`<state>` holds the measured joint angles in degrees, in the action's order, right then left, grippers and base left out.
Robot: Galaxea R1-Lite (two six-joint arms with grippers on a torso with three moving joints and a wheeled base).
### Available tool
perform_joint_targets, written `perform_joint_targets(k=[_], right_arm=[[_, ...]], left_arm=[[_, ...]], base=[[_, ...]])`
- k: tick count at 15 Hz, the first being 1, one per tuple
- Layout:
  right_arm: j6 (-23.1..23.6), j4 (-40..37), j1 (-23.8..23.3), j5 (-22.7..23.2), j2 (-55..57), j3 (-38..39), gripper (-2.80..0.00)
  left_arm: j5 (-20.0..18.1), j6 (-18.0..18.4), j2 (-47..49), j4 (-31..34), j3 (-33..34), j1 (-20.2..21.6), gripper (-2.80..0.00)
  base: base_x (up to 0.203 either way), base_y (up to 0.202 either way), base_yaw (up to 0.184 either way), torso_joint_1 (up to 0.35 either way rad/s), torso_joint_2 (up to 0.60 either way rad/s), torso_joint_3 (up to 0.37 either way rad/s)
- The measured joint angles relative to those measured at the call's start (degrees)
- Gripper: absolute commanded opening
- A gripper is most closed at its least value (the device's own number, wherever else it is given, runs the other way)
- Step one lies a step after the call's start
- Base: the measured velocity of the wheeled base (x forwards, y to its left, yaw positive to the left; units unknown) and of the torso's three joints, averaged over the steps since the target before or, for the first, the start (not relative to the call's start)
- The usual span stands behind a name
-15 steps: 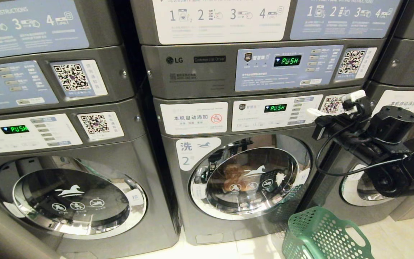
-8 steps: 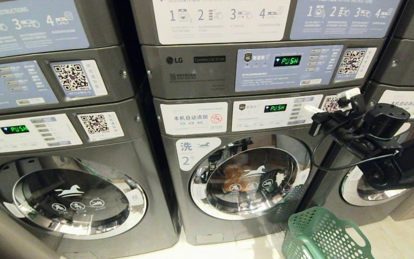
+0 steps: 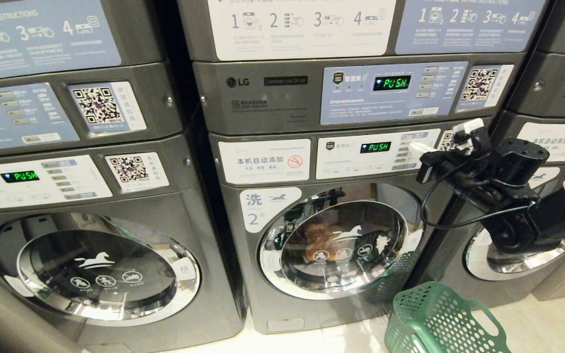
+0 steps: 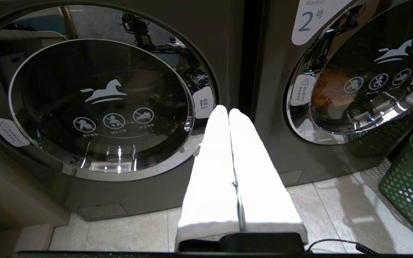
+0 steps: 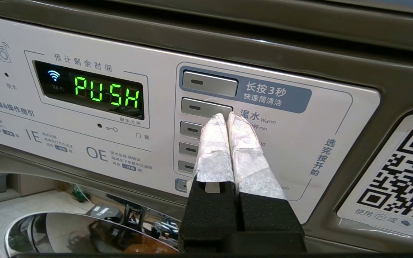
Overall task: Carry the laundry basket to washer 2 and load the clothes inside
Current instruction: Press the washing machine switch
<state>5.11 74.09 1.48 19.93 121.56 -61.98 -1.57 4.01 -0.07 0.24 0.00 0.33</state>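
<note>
My right gripper, fingers pressed together and empty, has moved left onto the button column of dark grey LG washer 2, beside the green "PUSH" display and the "Warm" label. The orange-tinted clothes lie behind its closed chrome-rimmed glass door. The green perforated plastic laundry basket sits on open tiled floor at its lower right; my left gripper, also closed, hangs low between the two doors.

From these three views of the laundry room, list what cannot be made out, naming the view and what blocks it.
- the laundry basket: head view, its lower part is cut off by the frame edge, so its contents are unseen.
- the clothes: head view, only an orange-brown patch shows behind the reflecting door of washer 2.
- right gripper: right wrist view, shut at the button column; contact cannot be told.
- left gripper: absent from the head view.
</note>
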Motion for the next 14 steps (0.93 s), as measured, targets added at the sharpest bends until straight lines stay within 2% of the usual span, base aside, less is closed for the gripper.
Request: perform_joint_targets(k=[14], right_arm=[[0.2, -0.4, 0.1, -0.3, 1.3, -0.2, -2.80]], left_arm=[[0.0, 0.0, 0.0, 0.0, 0.0, 0.0, -2.80]], base=[[0.000, 0.000, 0.000, 0.000, 0.00, 0.000]])
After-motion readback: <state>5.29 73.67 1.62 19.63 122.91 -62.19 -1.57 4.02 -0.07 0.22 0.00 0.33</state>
